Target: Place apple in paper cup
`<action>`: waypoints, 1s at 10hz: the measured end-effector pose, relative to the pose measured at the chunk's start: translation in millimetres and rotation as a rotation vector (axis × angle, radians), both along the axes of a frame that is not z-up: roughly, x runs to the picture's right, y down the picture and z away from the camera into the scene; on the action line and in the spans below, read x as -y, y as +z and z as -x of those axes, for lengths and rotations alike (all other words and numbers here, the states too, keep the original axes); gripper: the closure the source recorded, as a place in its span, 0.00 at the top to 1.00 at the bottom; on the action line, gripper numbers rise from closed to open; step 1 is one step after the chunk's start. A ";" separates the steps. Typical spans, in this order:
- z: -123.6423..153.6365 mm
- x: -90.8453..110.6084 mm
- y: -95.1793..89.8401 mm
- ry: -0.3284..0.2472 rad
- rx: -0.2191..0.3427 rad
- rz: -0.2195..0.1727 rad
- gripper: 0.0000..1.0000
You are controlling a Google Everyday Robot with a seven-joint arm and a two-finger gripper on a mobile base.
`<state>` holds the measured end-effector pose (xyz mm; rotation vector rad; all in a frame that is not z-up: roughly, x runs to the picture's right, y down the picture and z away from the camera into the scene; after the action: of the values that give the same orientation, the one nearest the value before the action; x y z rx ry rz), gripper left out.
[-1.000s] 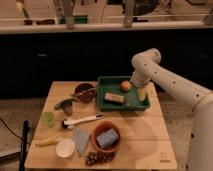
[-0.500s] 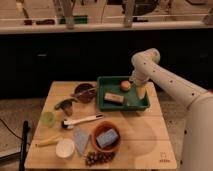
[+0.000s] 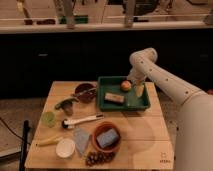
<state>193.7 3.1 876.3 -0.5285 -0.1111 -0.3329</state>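
The arm reached over from the right and bent down into the green tray (image 3: 141, 103) at the back of the wooden table (image 3: 145, 135). Its gripper (image 3: 138, 90) hung low over the tray's right end, near the back rim. From where I stood I could not tell how wide the gripper was, nor whether it had hold of anything.

The apple (image 3: 125, 85) lay inside the tray, just to the left of the gripper and close by it. Whether the two touched I could not make out. A tan block (image 3: 114, 98) lay in the same tray, left of the apple and a little nearer the front.

The paper cup (image 3: 65, 148) stood well apart from all that, near the front left corner of the table, upright with its pale inside showing. Beside it to the right sat an orange bowl (image 3: 119, 145) holding a blue sponge (image 3: 106, 137). A small green cup (image 3: 48, 118) stood towards the left edge, and a dark bowl (image 3: 85, 92) sat just left of the tray.
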 end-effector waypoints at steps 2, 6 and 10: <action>7.9 1.1 2.2 0.001 0.012 -0.005 0.80; 6.5 11.1 7.5 -0.222 0.153 -0.039 0.80; 8.0 15.4 16.3 -0.415 0.272 -0.083 0.80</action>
<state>185.7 -12.4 892.6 -0.4189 -0.2500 -0.8117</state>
